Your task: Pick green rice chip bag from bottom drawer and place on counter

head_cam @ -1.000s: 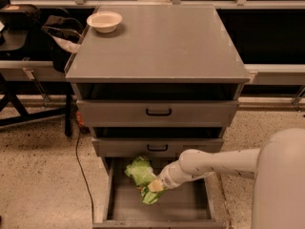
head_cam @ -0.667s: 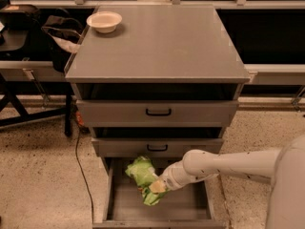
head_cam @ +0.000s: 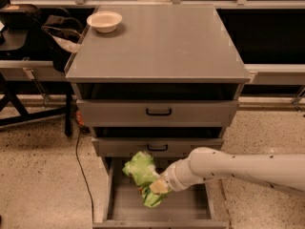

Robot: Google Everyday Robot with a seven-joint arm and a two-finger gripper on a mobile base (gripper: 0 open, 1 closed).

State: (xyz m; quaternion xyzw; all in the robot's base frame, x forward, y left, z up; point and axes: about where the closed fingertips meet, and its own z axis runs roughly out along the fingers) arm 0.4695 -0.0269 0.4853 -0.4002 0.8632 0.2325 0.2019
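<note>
The green rice chip bag [head_cam: 141,171] is crumpled and sits over the open bottom drawer [head_cam: 186,208], its top edge overlapping the front of the middle drawer. My gripper [head_cam: 158,187] reaches in from the right on a white arm and is shut on the bag's lower right part. The bag hides most of the fingers. The grey counter [head_cam: 157,42] is the cabinet's top, well above the gripper.
A white bowl [head_cam: 104,21] stands at the counter's back left corner. The top drawer [head_cam: 158,111] and middle drawer [head_cam: 157,147] with black handles hang just above the bag. A cable runs down the floor left of the cabinet, beside dark furniture.
The bag has risen slightly with the gripper, its top now against the middle drawer front. The arm has dropped lower on the right side of the view.
</note>
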